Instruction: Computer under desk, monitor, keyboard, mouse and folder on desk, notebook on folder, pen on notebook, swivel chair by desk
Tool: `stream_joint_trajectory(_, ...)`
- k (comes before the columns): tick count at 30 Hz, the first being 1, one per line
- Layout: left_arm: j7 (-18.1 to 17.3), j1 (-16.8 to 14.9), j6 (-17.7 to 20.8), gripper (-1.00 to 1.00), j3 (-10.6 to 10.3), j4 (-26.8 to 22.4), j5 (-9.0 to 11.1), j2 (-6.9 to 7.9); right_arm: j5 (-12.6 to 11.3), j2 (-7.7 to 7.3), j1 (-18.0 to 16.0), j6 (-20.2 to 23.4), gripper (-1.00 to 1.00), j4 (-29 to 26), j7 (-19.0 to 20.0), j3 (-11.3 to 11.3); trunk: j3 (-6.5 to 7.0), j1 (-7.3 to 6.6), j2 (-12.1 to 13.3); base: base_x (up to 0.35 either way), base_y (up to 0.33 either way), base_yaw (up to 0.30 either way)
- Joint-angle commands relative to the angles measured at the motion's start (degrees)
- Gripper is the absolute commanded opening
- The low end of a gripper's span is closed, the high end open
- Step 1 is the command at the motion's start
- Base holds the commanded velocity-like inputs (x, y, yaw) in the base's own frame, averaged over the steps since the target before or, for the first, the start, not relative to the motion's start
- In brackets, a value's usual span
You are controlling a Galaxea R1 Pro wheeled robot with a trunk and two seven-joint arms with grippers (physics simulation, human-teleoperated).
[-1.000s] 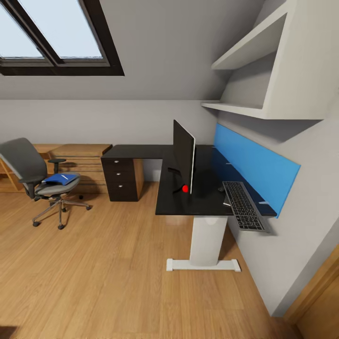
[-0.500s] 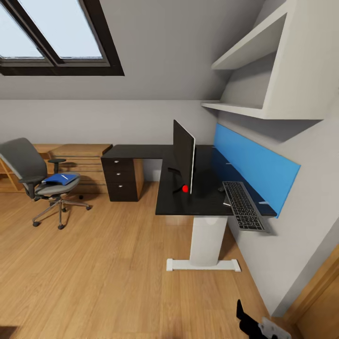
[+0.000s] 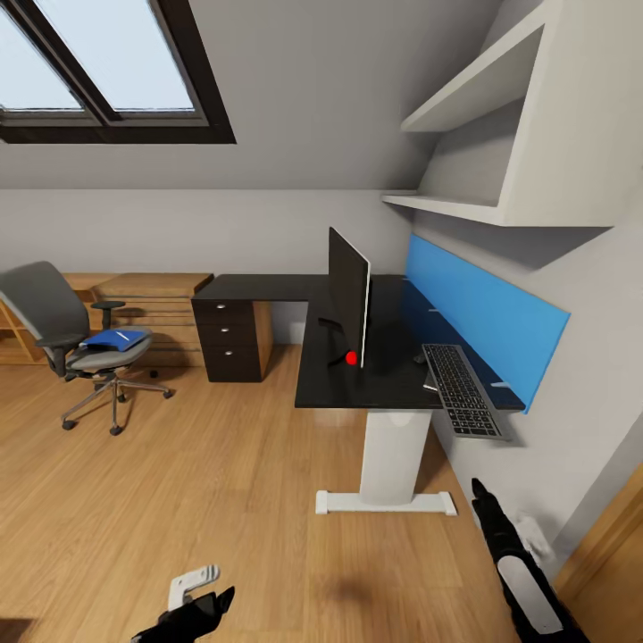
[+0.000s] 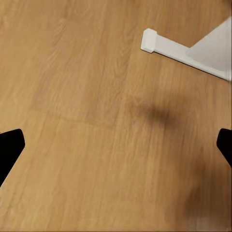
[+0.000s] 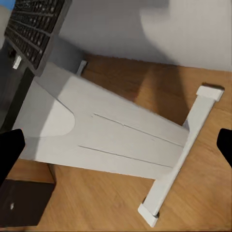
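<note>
Desk: big, heavy, black; it stays put.
Swivel chair: well apart from the desk; likely rolls easily, push its back.
Keyboard: on the desk, hanging over the end edge; stiff, light, grab its long sides.
Folder: on the chair seat; thin, maybe slippery, pinch an edge.
Left gripper: fingers wide apart, holding nothing, over the floor near the desk foot.
Right gripper: fingers wide apart, holding nothing, by the desk leg.

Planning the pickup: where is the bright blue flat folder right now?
In the head view, the bright blue flat folder lies on the seat of the grey padded swivel chair at far left, apart from the black-topped desk.
</note>
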Motion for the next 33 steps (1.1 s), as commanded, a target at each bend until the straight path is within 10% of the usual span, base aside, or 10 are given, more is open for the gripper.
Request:
stream_joint_trajectory(1, -0.06, -0.02, 0.5, 1.0, 0.01, -0.23, 0.79, 0.0, -2.44, -0.15, -0.63, 0.26, 1.0, -0.26, -0.18, 0.11, -0.07, 0.0, -0.03, 0.0, 0.0, 0.0)
stream_joint_trajectory(11, 0.23, -0.02, 0.36, 1.0, 0.7, 1.6, 2.71, 0.34, -5.77, -0.1, -1.38, 3.39, 1.0, -8.53, 1.51, -0.67, -1.14, 1.32, -2.44, 0.0, 0.0, 0.0)
stream_joint_trajectory(20, 0.11, -0.02, 0.26, 1.0, 0.65, 2.92, 2.62, 0.31, -16.41, -4.38, -1.08, 14.88, 1.0, -14.57, 1.48, -6.29, -2.76, 3.29, -6.05, 0.0, 0.0, 0.0)
stream_joint_trajectory(33, 0.19, -0.02, 0.19, 1.0, 0.63, 5.16, 2.53, 0.25, -16.85, -4.54, -1.08, 19.25, 1.0, -14.08, 1.11, -9.62, -5.09, 6.15, -11.26, 0.0, 0.0, 0.0)
